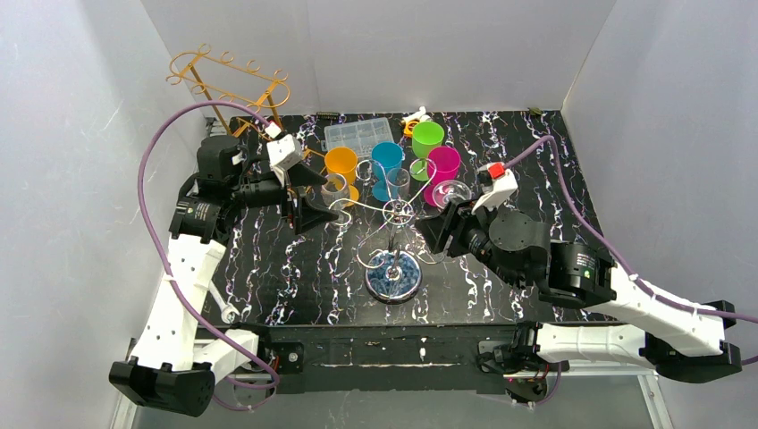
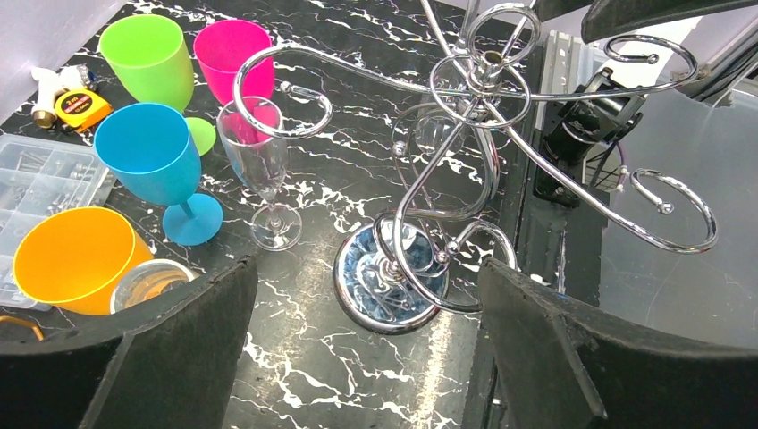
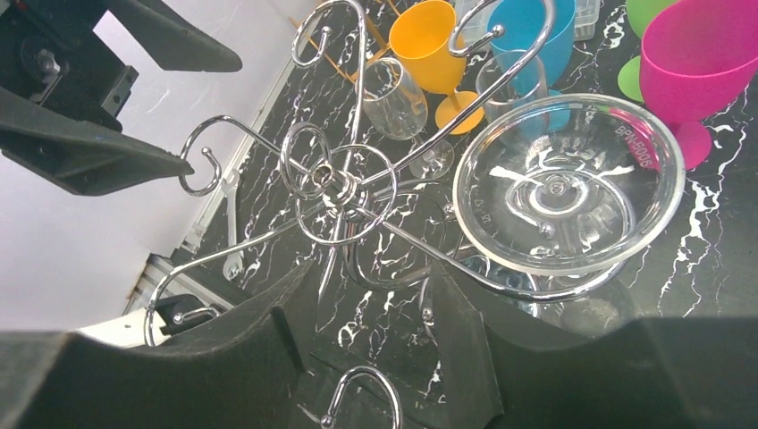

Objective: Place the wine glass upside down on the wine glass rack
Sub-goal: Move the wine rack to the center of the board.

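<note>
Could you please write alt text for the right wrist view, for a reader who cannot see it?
A clear wine glass hangs upside down, foot uppermost, in one curled arm of a chrome rack. The right gripper sits open just in front, holding nothing; coloured goblets stand behind on the black table.

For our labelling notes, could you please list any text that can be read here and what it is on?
"BPN-5008", roughly, embossed on the foot of the wine glass; the letters are uncertain.
Label on the tape measure: too small to read.
</note>
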You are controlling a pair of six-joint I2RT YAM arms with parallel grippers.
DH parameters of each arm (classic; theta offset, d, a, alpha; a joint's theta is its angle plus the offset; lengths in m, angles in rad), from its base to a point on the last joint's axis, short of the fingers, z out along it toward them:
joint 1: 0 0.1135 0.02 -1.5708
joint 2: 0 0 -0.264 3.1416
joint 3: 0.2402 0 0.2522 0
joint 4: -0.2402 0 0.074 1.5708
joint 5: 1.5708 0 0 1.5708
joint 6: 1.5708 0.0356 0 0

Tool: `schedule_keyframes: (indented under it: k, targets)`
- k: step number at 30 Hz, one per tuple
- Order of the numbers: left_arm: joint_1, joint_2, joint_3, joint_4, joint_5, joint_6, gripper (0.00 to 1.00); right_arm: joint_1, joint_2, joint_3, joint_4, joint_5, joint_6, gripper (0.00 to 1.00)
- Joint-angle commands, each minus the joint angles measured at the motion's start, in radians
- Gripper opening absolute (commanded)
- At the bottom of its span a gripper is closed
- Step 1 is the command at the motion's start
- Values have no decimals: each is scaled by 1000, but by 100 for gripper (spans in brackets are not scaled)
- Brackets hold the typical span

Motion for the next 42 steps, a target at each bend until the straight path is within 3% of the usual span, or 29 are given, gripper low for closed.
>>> schedule_keyframes:
  k: [1,13,17,19,34,42]
  targets:
    - [-18,19,13,-54,-12,51,92,-2,18,3,48,94,33,56]
    - [-44,34,16,-54,-33,64,91,-5,77,1,25,151,90,44]
    - [-48,37,14,-54,-44,71,91,-6,69,-16,11,146,95,30]
    - [-50,37,14,-54,-48,73,91,-7,64,-26,9,127,90,27]
    - [-62,48,43,-37,-72,38,88,-8,156,152,3,-48,-91,49]
    - [-62,45,74,-24,-66,-5,90,-8,222,266,-40,-74,-171,53]
